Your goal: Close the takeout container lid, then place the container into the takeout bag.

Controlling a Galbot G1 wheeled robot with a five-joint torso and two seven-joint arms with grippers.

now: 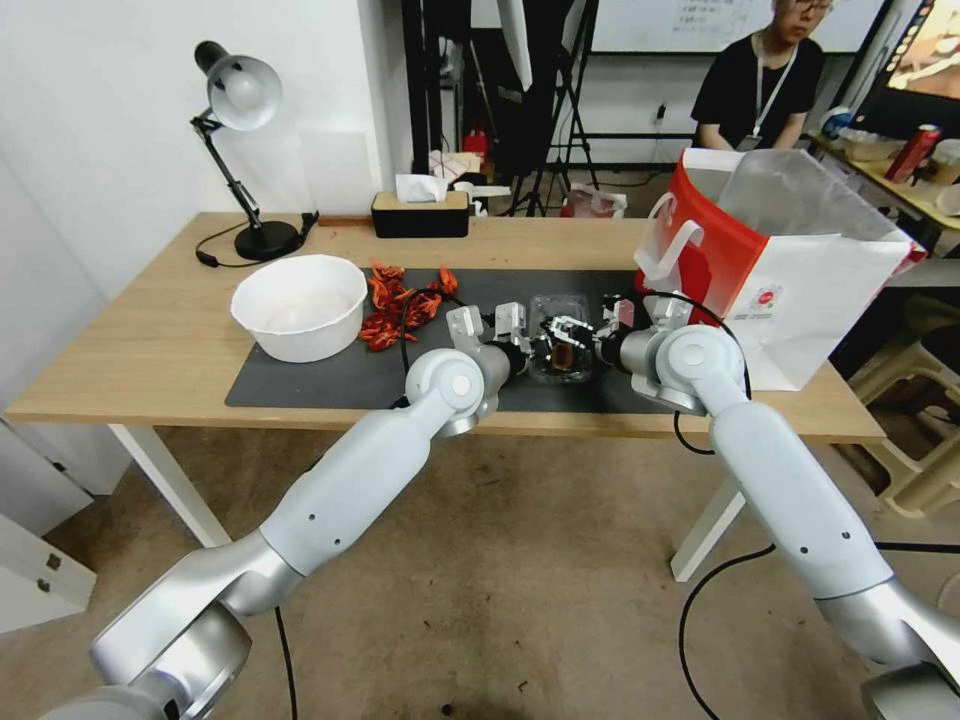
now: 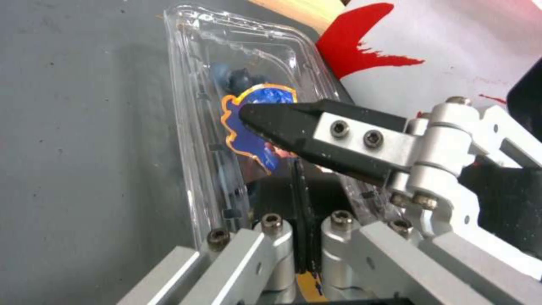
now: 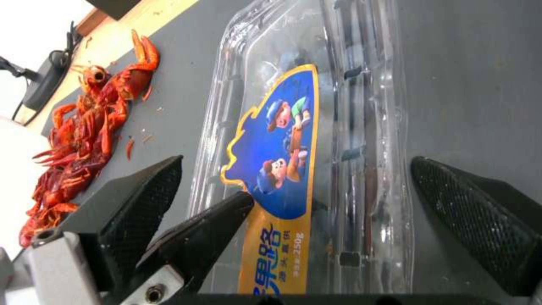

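The clear takeout container (image 1: 560, 308) lies on the dark mat just left of the red-and-white takeout bag (image 1: 800, 290). Its lid (image 2: 248, 140), which carries a blue-and-yellow cartoon label, is folded down over the berry half, with dark berries showing through. From the left, my left gripper (image 1: 540, 355) reaches over the lid with its fingers shut, the tip (image 3: 226, 212) resting on the label. My right gripper (image 3: 297, 164) is open, and its fingers (image 3: 474, 220) straddle the container. In the left wrist view one of its fingers (image 2: 294, 123) sits above the label.
A white bowl (image 1: 298, 305) and a pile of red crayfish (image 1: 400, 305) lie on the mat (image 1: 330, 375) to the left. A desk lamp (image 1: 240, 100) and a tissue box (image 1: 420, 212) stand at the back. The bag is open at the top, close by the right arm.
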